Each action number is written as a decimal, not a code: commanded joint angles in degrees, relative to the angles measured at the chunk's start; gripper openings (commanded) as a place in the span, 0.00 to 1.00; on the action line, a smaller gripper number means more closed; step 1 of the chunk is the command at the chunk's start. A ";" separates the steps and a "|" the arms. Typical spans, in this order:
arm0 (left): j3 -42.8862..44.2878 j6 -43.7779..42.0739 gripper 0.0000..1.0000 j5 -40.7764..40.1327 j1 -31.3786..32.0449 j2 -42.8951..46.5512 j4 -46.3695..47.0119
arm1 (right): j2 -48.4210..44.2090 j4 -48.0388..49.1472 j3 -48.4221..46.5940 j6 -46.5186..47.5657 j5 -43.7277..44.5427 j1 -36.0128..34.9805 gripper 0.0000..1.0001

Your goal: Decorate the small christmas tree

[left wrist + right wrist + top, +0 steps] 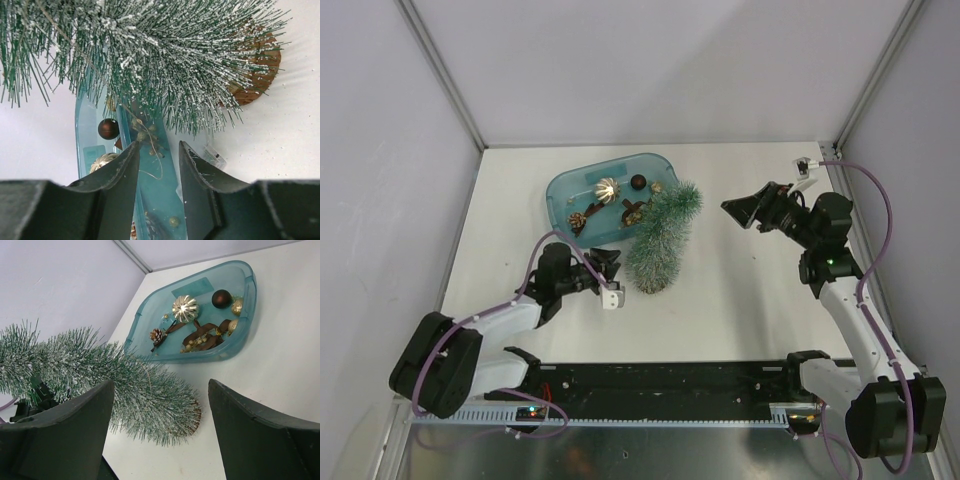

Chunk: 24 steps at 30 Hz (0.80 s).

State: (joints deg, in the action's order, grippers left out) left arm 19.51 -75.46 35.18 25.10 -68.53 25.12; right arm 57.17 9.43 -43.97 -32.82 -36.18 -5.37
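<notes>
The small christmas tree [660, 240] stands upright on the white table, its frosted needles against the blue tub's right end. Its wood-slice base [196, 415] sits flat on the table and also shows in the left wrist view [260, 75]. The tree fills the top of the left wrist view [165, 50]. My left gripper [605, 268] is open and empty, just left of the tree's lower part, its jaws [158, 146] facing the tub. My right gripper [735, 208] is open and empty, held above the table to the right of the tree [125, 385].
The translucent blue tub [565, 190] at the back holds a gold ribbed ornament [185, 307], a brown ball [221, 298], a small pine cone [157, 335], brown ribbon and small gold balls. A small clear plastic box [214, 156] lies under the tree. Grey walls surround the table.
</notes>
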 commanded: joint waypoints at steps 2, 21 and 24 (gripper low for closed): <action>0.72 -3.01 0.36 1.28 0.39 -0.99 0.79 | -1.09 3.61 -2.59 -1.32 -0.80 0.54 0.80; 2.87 0.82 0.00 -7.76 -0.58 4.29 8.13 | -1.07 4.63 -2.61 -2.16 -1.73 0.72 0.78; 2.35 1.03 0.00 -10.37 -0.98 8.64 8.26 | -0.63 5.48 -2.62 -2.56 -1.93 0.90 0.78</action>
State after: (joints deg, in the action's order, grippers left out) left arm 20.32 -75.35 28.99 24.73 -65.71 29.50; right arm 56.82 11.07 -43.97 -34.57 -36.95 -4.95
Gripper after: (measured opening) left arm 0.007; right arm 0.781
